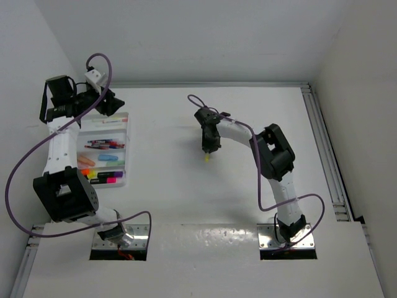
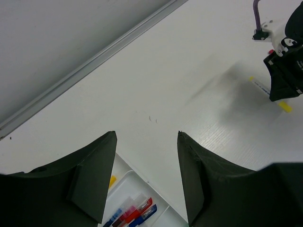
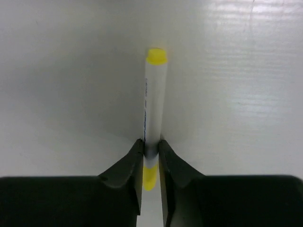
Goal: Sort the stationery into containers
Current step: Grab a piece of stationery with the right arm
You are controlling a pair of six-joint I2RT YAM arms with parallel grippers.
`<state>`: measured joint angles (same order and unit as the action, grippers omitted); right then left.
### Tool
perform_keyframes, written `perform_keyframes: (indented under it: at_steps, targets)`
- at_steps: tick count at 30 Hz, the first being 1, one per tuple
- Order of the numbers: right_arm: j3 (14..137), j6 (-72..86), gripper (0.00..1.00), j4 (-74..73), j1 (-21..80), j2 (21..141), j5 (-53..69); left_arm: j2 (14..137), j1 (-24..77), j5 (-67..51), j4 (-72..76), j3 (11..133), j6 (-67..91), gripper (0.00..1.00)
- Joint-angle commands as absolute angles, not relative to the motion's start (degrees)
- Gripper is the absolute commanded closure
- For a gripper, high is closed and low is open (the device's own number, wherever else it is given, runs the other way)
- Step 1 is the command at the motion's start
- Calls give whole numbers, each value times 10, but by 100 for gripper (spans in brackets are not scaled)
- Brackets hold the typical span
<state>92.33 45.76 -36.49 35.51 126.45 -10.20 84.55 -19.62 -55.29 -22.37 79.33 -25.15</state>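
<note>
White table (image 1: pixel 167 192) bears a divided white tray (image 1: pixel 111 123).

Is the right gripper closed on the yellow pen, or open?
Shut. In the wrist view the right gripper has both fingers pressed against the yellow pen, with no gap on either side.

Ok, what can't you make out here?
Shallow white divided plastic tray: in the top view, the left arm covers its left side. In the left wrist view, the open left jaws and the bottom edge cut it off.
Stationery in the tray: too small to count from above.
White pen with yellow ends: in the top view, the right arm hides all but one tip. Its barrel print is unreadable in the right wrist view.
</note>
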Motion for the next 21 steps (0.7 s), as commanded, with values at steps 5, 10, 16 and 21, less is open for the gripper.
perform_keyframes:
  at_steps: [5, 10, 16, 21]
  targets:
    - [853, 328, 100, -374, 325, 1223, 30, 826, -204, -641, -309, 814, -365, 40]
    - [832, 231, 100, -396, 309, 1188, 113, 861, -139, -600, -691, 854, -820, 40]
    - [758, 150, 100, -378, 302, 1113, 254, 743, 46, -507, -644, 633, -939, 41]
    - [762, 134, 100, -398, 304, 1099, 375, 652, 153, -497, -504, 530, -846, 43]
